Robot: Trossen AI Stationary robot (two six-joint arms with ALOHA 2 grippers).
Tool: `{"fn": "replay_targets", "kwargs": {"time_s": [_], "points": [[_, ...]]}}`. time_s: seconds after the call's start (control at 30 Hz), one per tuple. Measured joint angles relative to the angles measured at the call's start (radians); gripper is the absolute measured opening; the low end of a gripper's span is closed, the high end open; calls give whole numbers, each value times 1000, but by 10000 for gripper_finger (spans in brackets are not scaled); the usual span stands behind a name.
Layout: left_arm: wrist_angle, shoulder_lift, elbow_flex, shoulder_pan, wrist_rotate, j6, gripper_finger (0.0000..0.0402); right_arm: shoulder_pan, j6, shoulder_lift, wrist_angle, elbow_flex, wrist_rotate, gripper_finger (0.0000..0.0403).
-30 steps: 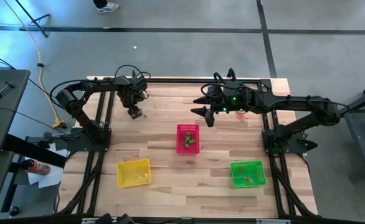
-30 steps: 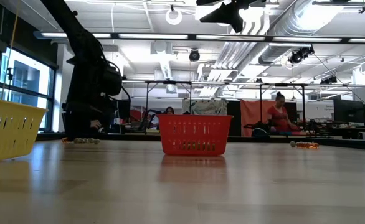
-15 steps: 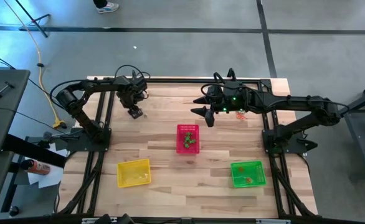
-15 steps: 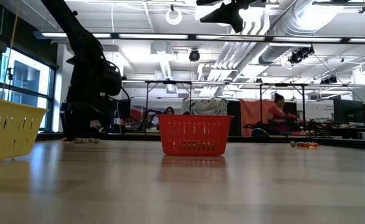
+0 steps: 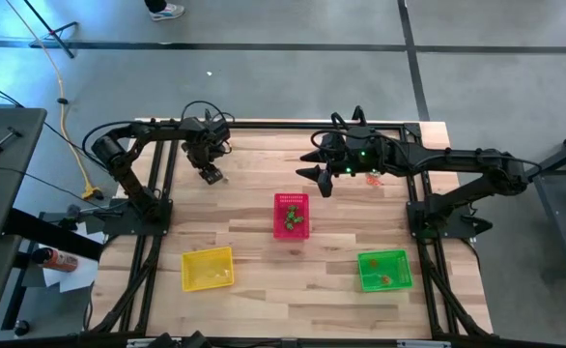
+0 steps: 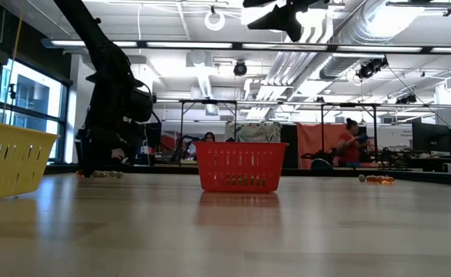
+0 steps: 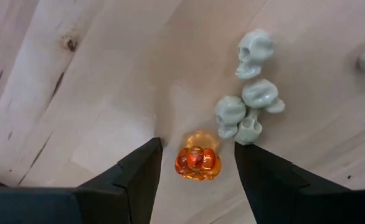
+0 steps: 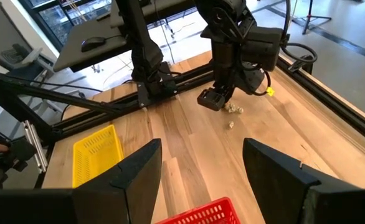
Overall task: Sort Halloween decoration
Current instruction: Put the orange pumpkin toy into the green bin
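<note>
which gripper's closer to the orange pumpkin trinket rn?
Left. The left gripper is down at the table, open fingers either side of the orange pumpkin. The right gripper hangs high over mid-table, far off.

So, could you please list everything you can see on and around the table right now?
Translucent orange pumpkin trinket: one, orange, on the wood between the left gripper's open fingers.
Small pale skull trinkets: at least four, greyish white, clustered just beyond the pumpkin.
Red mesh basket: one, table centre, green trinkets inside.
Yellow mesh basket: one, near left of the table.
Green mesh basket: one, near right, orange bits inside.
Orange trinkets: a few, far right of the table.
Wooden table: one, light wood.
Left gripper: open, lowered at the far left.
Right gripper: open, raised above the far centre.
</note>
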Motion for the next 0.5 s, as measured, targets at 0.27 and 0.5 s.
{"fn": "replay_targets", "kwargs": {"time_s": [0.27,0.5], "points": [[1,1,-1,0,0,0,189,0,-1,0,-1,0,0,220],[-25,2,-2,-1,6,0,143,0,-2,0,-1,0,0,220]]}}
